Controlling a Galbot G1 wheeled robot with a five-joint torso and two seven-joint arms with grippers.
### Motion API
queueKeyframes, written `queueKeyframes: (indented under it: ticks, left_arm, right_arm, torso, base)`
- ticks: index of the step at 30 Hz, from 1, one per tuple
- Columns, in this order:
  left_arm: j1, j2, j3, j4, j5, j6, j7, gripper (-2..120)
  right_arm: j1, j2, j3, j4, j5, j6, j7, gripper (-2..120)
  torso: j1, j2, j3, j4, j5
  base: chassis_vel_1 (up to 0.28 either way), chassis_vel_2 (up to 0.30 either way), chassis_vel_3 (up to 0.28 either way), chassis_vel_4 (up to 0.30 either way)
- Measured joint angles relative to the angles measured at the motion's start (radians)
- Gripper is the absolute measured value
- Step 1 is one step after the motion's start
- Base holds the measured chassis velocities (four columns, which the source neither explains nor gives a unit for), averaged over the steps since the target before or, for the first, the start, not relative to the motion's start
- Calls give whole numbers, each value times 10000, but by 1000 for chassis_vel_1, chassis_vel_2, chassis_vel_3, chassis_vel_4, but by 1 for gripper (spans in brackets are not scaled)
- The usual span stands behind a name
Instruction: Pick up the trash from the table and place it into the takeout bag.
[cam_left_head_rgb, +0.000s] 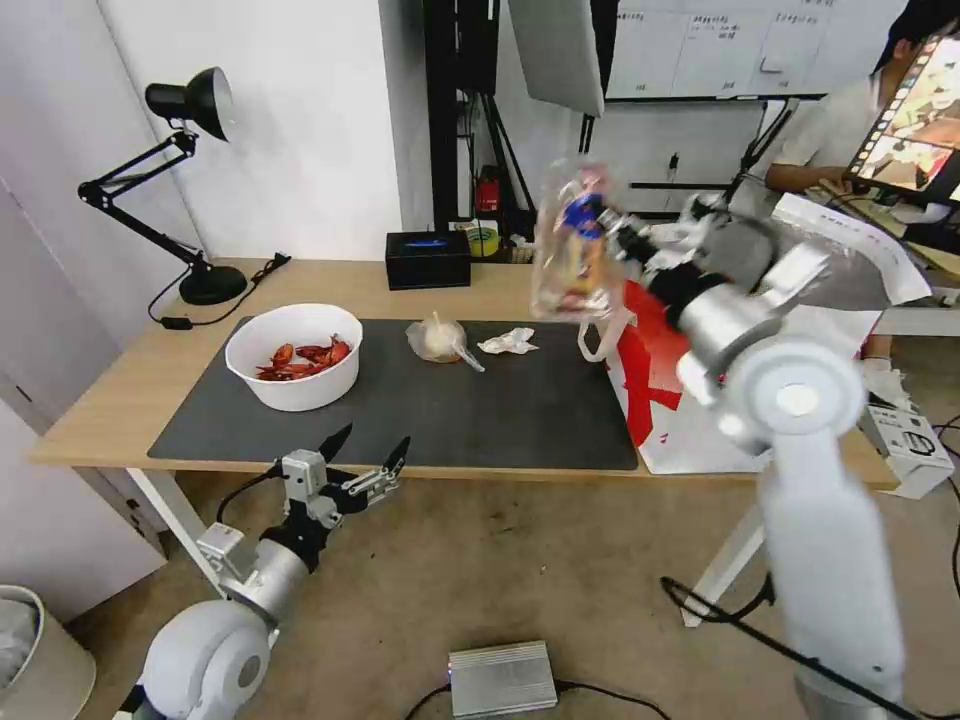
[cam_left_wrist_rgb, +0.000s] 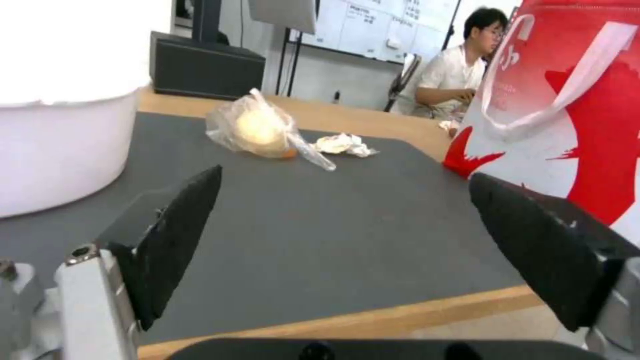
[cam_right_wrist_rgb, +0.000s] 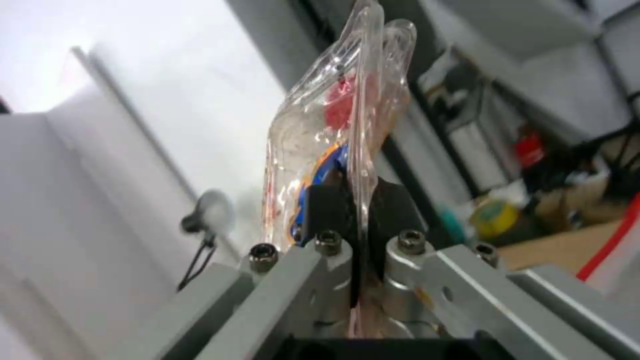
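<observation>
My right gripper (cam_left_head_rgb: 612, 228) is clamped on the clear plastic clamshell tray (cam_left_head_rgb: 572, 245), holding it up in the air above the table (cam_left_head_rgb: 110, 400), over the near-left rim of the takeout bag (cam_left_head_rgb: 650, 400). The tray stands nearly on edge, see-through, with red scraps and a blue-and-orange patch inside; in my right wrist view its pressed rim (cam_right_wrist_rgb: 363, 165) runs straight between my two dark fingers (cam_right_wrist_rgb: 323, 210), which are shut tight on it.

The takeout bag, red and white with white loop handles, stands at the table's right end, just beside the dark mat (cam_left_head_rgb: 480, 400). On the mat lie the white bowl (cam_left_head_rgb: 294, 355) of red shells toward the left end, then the knotted clear bag (cam_left_head_rgb: 437, 338) and the crumpled tissue (cam_left_head_rgb: 508, 342) near the far edge.

My left gripper (cam_left_head_rgb: 365, 462) hangs spread wide just off the table's front edge, holding nothing.
</observation>
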Motion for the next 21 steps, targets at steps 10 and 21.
queueKeyframes:
  ticks: [10,21]
  left_arm:
    - [-1,-133,151,150,102,-145,2,100]
    - [-25,-175,271,237,101,-161,2,100]
  right_arm:
    - [401,-759,570,-589,-812,500,374,1]
    - [475,-1139,892,-1176,-1267,784,343,1]
  torso:
    - [0,0,0,0,0]
    - [0,0,1,1,-2]
  base:
    - [0,0,0,0]
    - [0,0,0,0]
